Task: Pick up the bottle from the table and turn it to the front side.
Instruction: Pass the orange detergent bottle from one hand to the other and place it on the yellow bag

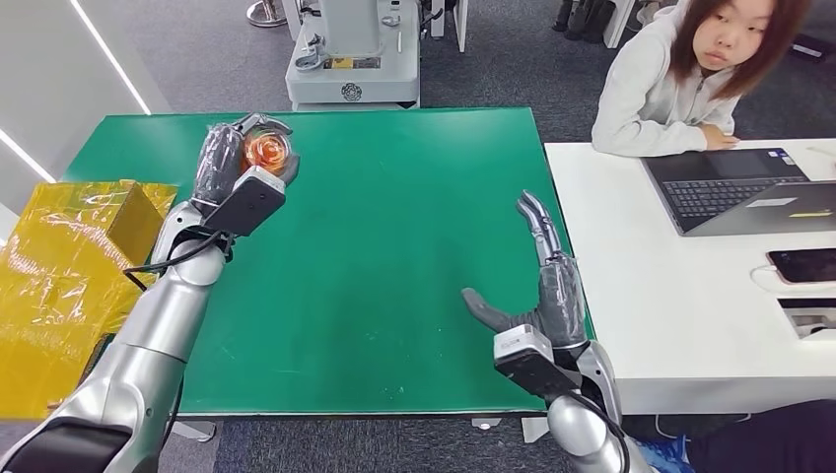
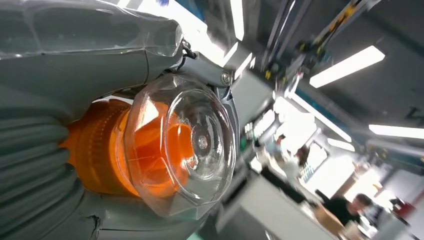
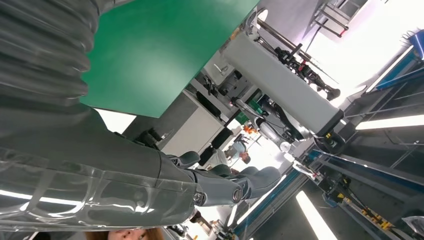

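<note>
Head view, left to right: a yellow plastic-wrapped box (image 1: 69, 286) sits on the left part of a green table (image 1: 394, 246). Above the table's far left part, the robot's left hand (image 1: 232, 158) is wrapped around an orange bottle, held off the surface with its cap tipped toward the camera. Left wrist view, from close behind that hand: the bottle (image 2: 175, 150) shows its round clear cap, with the thumb and fingers (image 2: 90, 35) pressing on its sides. At the table's near right edge, the right hand (image 1: 537, 296) holds nothing, fingers straight and thumb spread out to the side. Further right, a person (image 1: 690, 74) leans on a white desk (image 1: 670, 325) behind a laptop (image 1: 744, 187), with a phone (image 1: 803, 264) lying nearby.

Risks, as a judgement: the bottle is smooth and rounded, and the hand seems to grip it around the cap end only, so turning the wrist further could let it slip or roll out and drop onto the table. Whether the label side already faces front cannot be told, so the turn could stop short or overshoot
</note>
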